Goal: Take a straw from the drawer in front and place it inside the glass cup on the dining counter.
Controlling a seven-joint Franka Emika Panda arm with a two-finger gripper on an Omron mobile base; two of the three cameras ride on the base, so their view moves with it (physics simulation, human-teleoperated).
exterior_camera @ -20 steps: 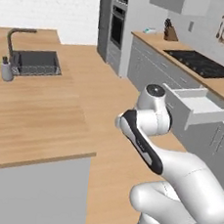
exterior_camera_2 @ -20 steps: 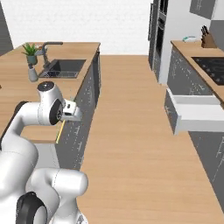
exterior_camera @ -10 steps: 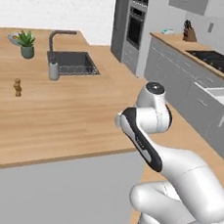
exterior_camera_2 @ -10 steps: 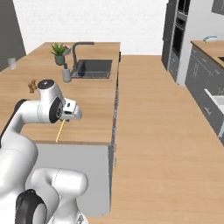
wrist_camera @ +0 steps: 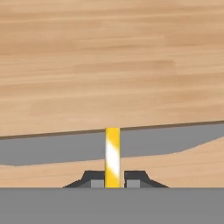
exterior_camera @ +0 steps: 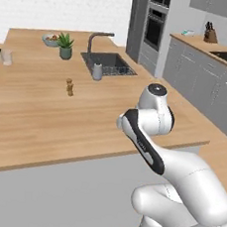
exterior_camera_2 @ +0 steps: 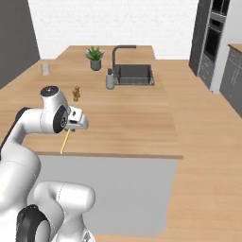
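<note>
Swung with the base toward the island since half a second ago, views now square on the wooden worktop (exterior_camera_2: 142,118). Straw (exterior_camera_2: 64,141) pinched in the closed gripper (wrist_camera: 112,178), hanging down over the worktop's near edge, toward its left end. Cup (exterior_camera_2: 45,69) far off at the back left corner. Sink (exterior_camera_2: 133,74), plant (exterior_camera_2: 95,57) and dispenser (exterior_camera_2: 110,80) along the far side.

White glossy arm (exterior_camera: 179,168), rounded bulbous links, dark grey-black bands at joints, grey disc cap on top joint. Boxy white hand with small dark gripper (wrist_camera: 112,178) fingertips. Black wheel-like part at base.
</note>
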